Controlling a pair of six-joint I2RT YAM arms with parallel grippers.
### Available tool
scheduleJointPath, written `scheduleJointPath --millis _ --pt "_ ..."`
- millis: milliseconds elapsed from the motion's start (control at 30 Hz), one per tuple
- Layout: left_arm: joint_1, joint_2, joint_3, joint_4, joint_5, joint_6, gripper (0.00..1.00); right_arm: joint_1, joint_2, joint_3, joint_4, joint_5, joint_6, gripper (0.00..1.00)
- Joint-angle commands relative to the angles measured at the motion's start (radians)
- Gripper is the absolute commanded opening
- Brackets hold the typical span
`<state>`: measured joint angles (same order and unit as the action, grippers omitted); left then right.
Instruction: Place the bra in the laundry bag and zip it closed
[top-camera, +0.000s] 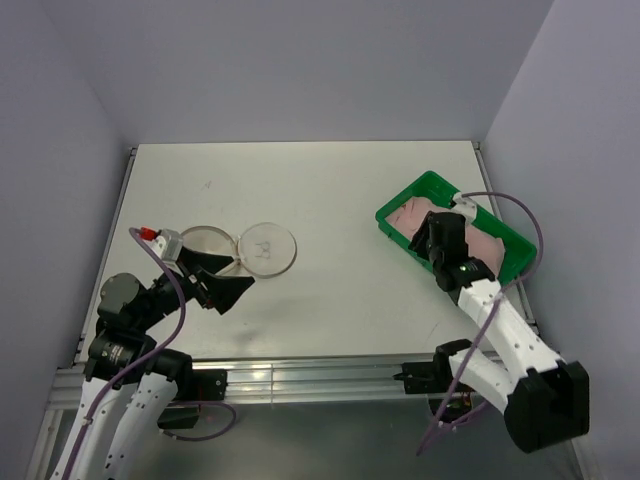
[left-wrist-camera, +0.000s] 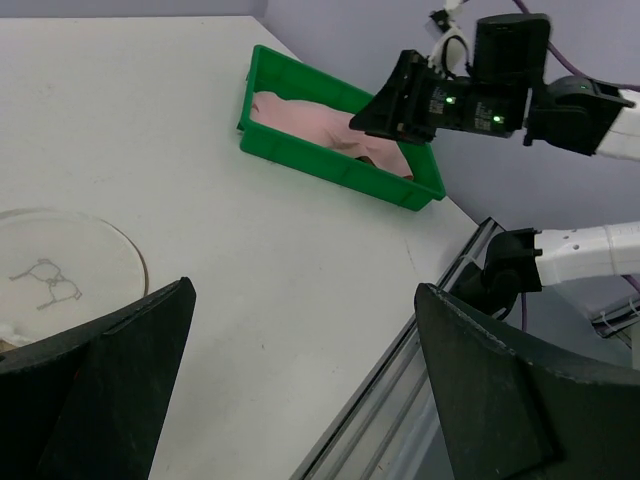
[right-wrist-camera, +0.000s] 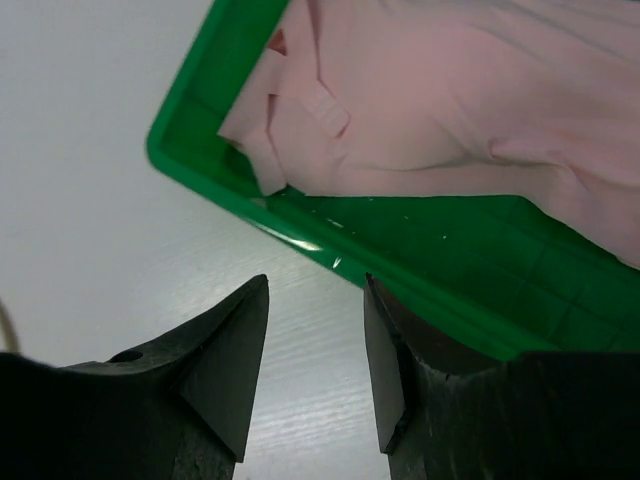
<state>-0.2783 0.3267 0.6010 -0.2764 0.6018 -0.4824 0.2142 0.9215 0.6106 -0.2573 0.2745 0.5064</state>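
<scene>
Lying crumpled in green tray (top-camera: 404, 195) at 3 o'clock on white matte tabletop (top-camera: 330, 200): one bra (top-camera: 408, 213), soft pale pink fabric, folded. Tray: one, rectangular, glossy hard plastic, gridded floor. At 9 o'clock: one laundry bag (top-camera: 266, 249), two round translucent mesh discs joined side by side, pale rims, small dark mark on 3 o'clock disc. Right jaws narrowly parted, empty, over tray's near wall. Left jaws spread wide, empty, at 6 o'clock of bag.

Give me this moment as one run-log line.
stage: pre-grasp | bra in green tray | laundry bag lying open | left gripper jaws open beside bag | right gripper jaws open over tray rim, nothing held
</scene>
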Motion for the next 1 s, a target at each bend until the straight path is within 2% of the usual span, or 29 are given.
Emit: scheduleJointPath --millis 0,133,267,400,633,833,967 --pt "0.005 -0.028 0.023 0.023 0.012 0.022 0.99 -0.019 0.12 0.072 0.092 0.115 -0.002 0.5" --pt "0.005 -0.035 0.019 0.022 0.0 0.013 0.99 -0.041 0.291 0.115 0.093 0.141 -0.003 0.49" --pt "0.005 -0.032 0.016 0.028 0.004 0.01 0.99 -0.062 0.393 0.193 0.052 0.189 -0.045 0.51" --pt "0.005 -0.025 0.014 0.028 0.015 0.01 0.99 -0.062 0.456 0.232 0.024 0.203 -0.078 0.68" --pt "0.005 -0.02 0.013 0.031 0.021 0.01 0.99 -0.078 0.576 0.287 0.021 0.244 -0.083 0.65" --pt "0.005 -0.034 0.01 0.043 0.044 0.011 0.99 -0.131 0.68 0.366 0.03 0.181 -0.106 0.68" --pt "0.005 -0.028 0.008 0.048 0.055 0.011 0.99 -0.176 0.744 0.419 0.035 0.065 -0.109 0.72"
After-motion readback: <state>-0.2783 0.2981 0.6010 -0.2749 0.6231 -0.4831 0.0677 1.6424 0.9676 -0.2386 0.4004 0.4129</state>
